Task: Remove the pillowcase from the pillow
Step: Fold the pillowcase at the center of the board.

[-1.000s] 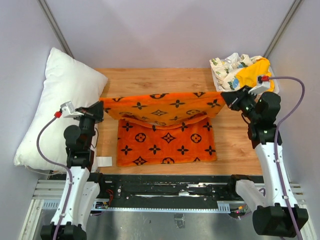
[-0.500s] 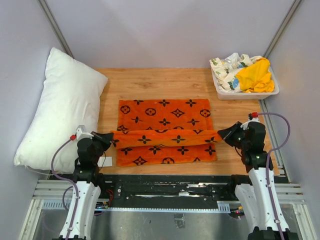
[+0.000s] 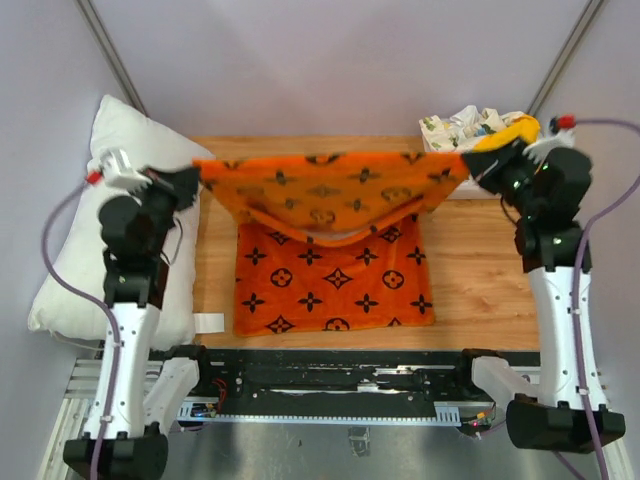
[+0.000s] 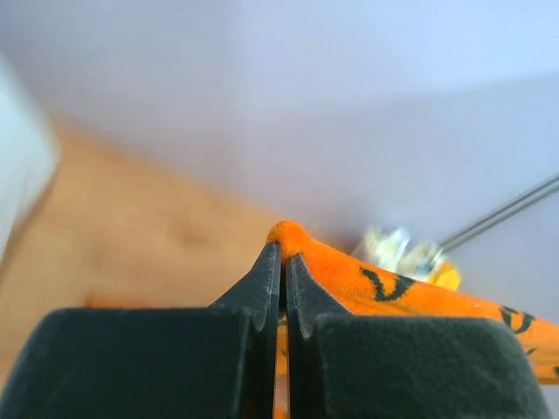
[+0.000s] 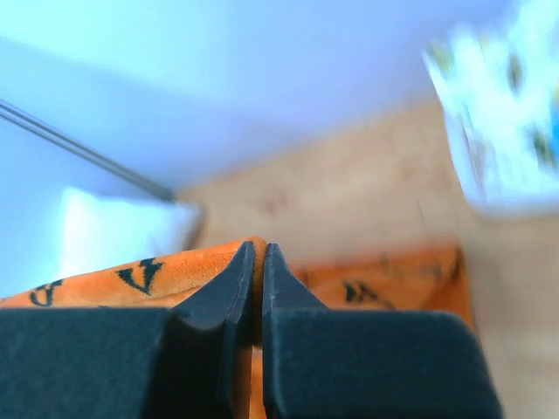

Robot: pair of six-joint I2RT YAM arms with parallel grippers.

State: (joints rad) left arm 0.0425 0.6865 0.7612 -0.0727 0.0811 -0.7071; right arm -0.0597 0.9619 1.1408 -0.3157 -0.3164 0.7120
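The orange pillowcase (image 3: 335, 250) with black motifs is stretched between both grippers, its top edge held high and its lower part hanging onto the wooden table. My left gripper (image 3: 195, 172) is shut on the pillowcase's left corner (image 4: 293, 237). My right gripper (image 3: 474, 163) is shut on its right corner (image 5: 253, 249). The white pillow (image 3: 120, 200) lies bare at the table's left side, outside the case, partly behind my left arm.
A white bin (image 3: 490, 140) at the back right holds the floral-print cloth and the yellow cloth; it stands just behind my right gripper. Grey walls stand close on the left, back and right. A small white tag (image 3: 207, 321) lies near the front edge.
Both grippers, low near the front edge half a second ago, have risen and moved back, lifting the pillowcase's top edge high. The pillow has not moved.
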